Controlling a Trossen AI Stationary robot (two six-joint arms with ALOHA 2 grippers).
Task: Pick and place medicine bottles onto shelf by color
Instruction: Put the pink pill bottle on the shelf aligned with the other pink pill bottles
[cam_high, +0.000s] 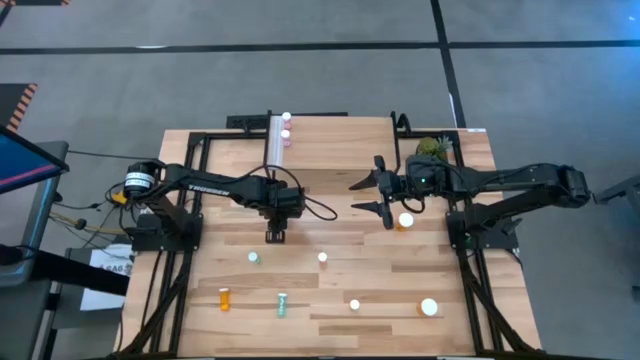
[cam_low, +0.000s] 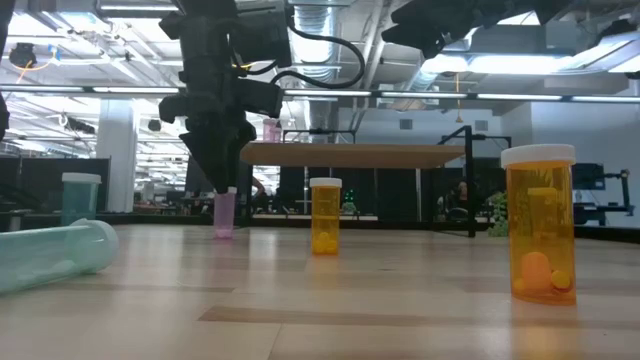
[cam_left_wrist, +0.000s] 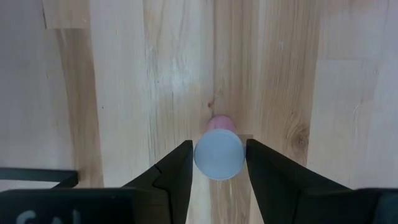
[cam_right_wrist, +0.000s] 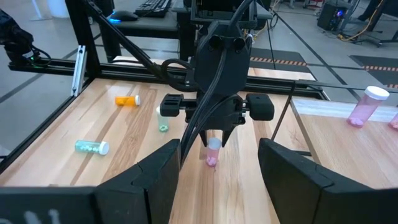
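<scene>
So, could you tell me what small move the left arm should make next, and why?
Probably lift straight up. The left gripper has its fingers against both sides of the white cap of an upright pink medicine bottle, which stands on the table, and the shelf where other pink bottles sit is raised. The right gripper waits open.

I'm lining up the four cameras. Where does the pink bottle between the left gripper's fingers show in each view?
High view: hidden under the left gripper.
Low view: pink bottle stands left of centre, under the gripper.
Left wrist view: white cap between the fingers.
Right wrist view: at centre, below the left arm.
Shared landmark: the left gripper.
</scene>
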